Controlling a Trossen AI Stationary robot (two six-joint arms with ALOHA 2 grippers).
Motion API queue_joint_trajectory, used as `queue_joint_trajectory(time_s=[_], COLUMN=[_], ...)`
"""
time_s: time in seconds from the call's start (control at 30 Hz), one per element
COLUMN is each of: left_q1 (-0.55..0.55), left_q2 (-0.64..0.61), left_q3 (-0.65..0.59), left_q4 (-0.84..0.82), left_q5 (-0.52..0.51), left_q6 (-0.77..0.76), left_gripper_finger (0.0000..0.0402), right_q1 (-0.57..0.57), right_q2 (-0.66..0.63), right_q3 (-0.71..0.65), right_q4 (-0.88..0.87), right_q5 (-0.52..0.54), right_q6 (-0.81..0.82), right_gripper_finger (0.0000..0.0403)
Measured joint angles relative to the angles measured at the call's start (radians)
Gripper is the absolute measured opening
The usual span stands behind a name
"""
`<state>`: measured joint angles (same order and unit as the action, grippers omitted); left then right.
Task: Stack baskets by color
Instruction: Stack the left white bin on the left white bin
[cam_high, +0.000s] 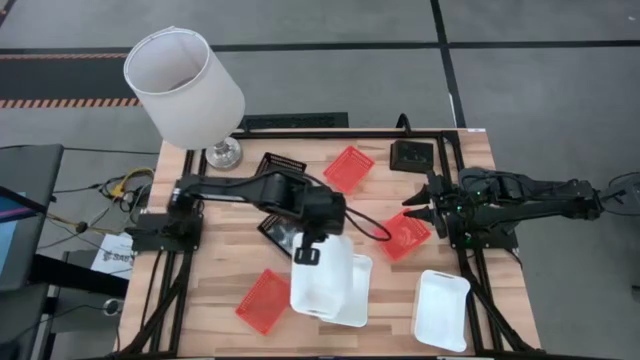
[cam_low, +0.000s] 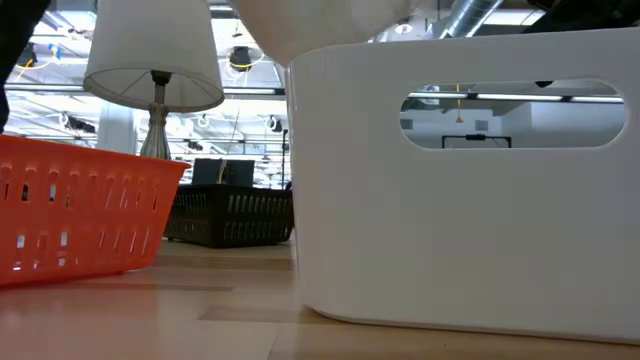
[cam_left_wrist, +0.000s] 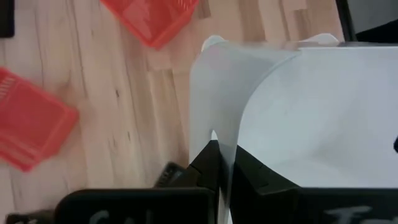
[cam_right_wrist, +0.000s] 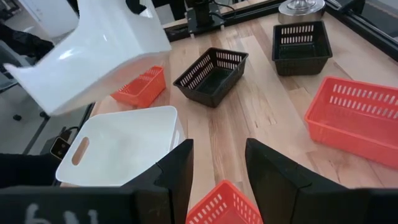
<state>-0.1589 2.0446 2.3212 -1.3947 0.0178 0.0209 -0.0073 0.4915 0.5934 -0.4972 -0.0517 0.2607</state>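
Left claw (cam_high: 307, 254) clamped on white basket (cam_high: 322, 282) rim, held tilted above another white basket (cam_high: 352, 300); right claw (cam_high: 420, 207) open over orange basket (cam_high: 404, 235).

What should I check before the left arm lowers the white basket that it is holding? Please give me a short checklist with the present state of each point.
1. Left gripper shut on the rim of the held white basket: ok.
2. Held basket level: not ok, it hangs tilted in the right wrist view.
3. Same colour below: ok, a white basket on the table lies under it.
4. Held basket lined up with that one: cannot tell.
5. Right gripper out of the way: ok, open, over an orange basket to the side.
6. Third white basket free to pick next: ok, it lies alone.
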Motion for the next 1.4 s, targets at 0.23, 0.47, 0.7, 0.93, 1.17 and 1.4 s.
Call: queue_joint_trajectory(time_s=[0.23,0.47,0.7,0.93,1.17,1.4], left_q1=[0.003,0.003,-0.009,-0.012,-0.012,-0.010], left_q2=[0.069,0.119,0.139,0.152,0.152,0.152], left_q3=[0.015,0.015,0.014,0.015,0.013,0.013], left_q4=[0.051,0.123,0.168,0.140,0.132,0.124], left_q5=[0.007,-0.004,-0.004,0.040,0.071,0.148], left_q6=[0.043,0.040,0.047,0.048,0.065,0.106], left_gripper_finger=[0.0000,0.0000,0.0000,0.0000,0.0000,0.0000], right_q1=[0.000,0.000,0.000,0.000,0.000,0.000], right_q2=[0.000,-0.001,-0.001,-0.001,-0.001,-0.001], right_q3=[0.000,0.000,0.000,0.000,0.000,0.000], right_q4=[-0.024,-0.047,-0.057,-0.075,-0.076,-0.076], right_q5=[0.000,0.000,0.000,0.000,0.000,0.000], right_q6=[0.000,0.000,0.000,-0.005,-0.008,-0.008], right_gripper_finger=[0.0168,0.0167,0.0164,0.0166,0.0162,0.0164])
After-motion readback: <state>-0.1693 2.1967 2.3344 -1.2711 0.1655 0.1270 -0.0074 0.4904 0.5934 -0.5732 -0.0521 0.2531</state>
